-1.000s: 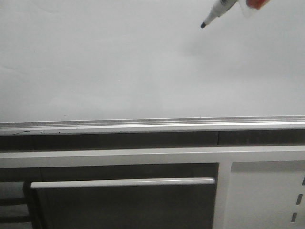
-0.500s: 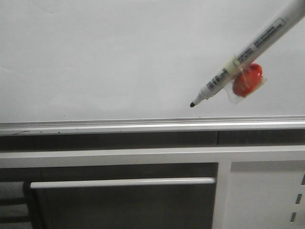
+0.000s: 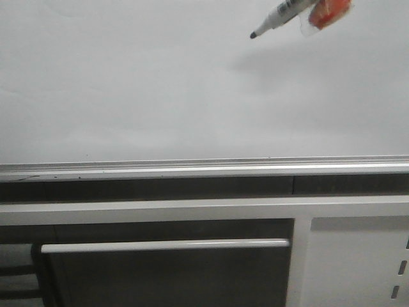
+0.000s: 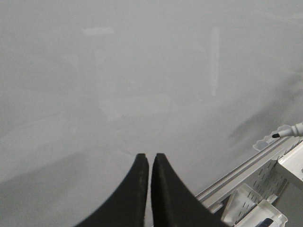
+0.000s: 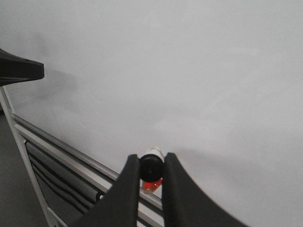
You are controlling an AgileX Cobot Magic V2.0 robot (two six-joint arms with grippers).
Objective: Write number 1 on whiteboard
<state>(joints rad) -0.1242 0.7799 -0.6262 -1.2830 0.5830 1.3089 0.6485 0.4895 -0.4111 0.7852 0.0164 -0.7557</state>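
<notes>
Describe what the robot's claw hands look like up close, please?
Each shows two matte black fingers, broad at the base and curving to narrow, rounded tips. The left gripper and right gripper look like the same design. No cables, markings or arm casing appear in these views.

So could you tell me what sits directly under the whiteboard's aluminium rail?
Under the rail runs a dark gap, then a white metal frame with a horizontal bar. What lies deeper behind the frame is too dark to tell.
</notes>
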